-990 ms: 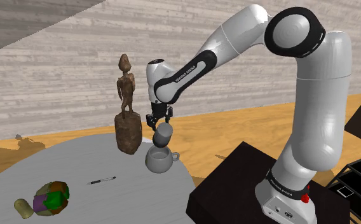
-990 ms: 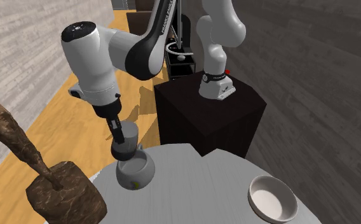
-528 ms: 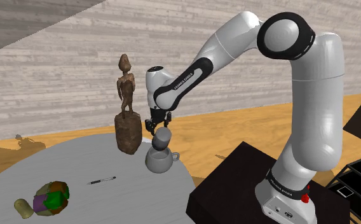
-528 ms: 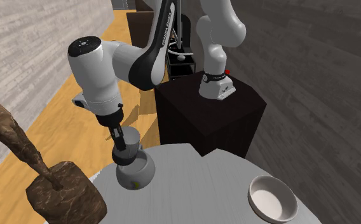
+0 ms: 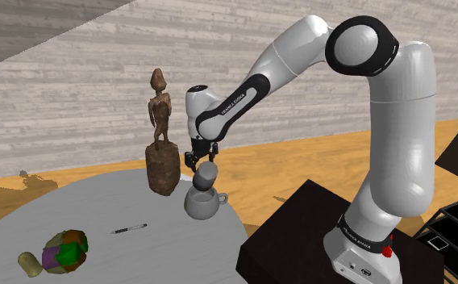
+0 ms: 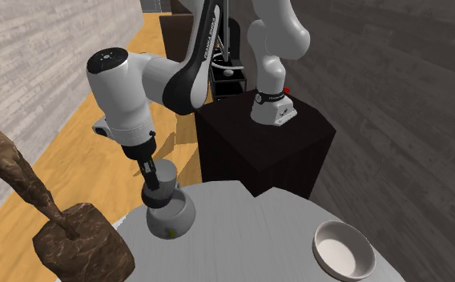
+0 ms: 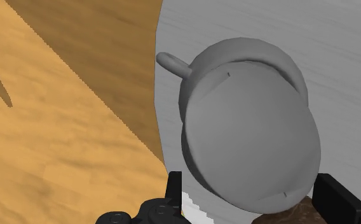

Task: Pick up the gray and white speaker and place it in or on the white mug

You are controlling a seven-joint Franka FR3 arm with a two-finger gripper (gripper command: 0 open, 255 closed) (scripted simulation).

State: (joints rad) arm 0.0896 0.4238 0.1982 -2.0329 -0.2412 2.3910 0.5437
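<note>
Far off from the tool toward the shoulder view's left, a many-coloured ball and a pen lie on the grey bench, well out of the way. Closer in, just beside the tool on that same side, stands a brown carved figure on its block. The tool pinches the grey speaker by its upper end. The speaker hangs tilted right beneath it, lower end at the mouth of the pale grey mug. Whether it already bears on the rim I cannot tell. The speaker looks about as broad as that mouth, so to my eye it will sit on the mug rather than drop in. The job is to level it over the opening, ease down until the mug takes the weight, then spread the fingers slowly and lift straight up. A sideways nudge is the risk, since the mug stands close to the bench edge on the tool's far side, its handle reaching toward the wooden floor. Further right sits the dark stand.
</note>
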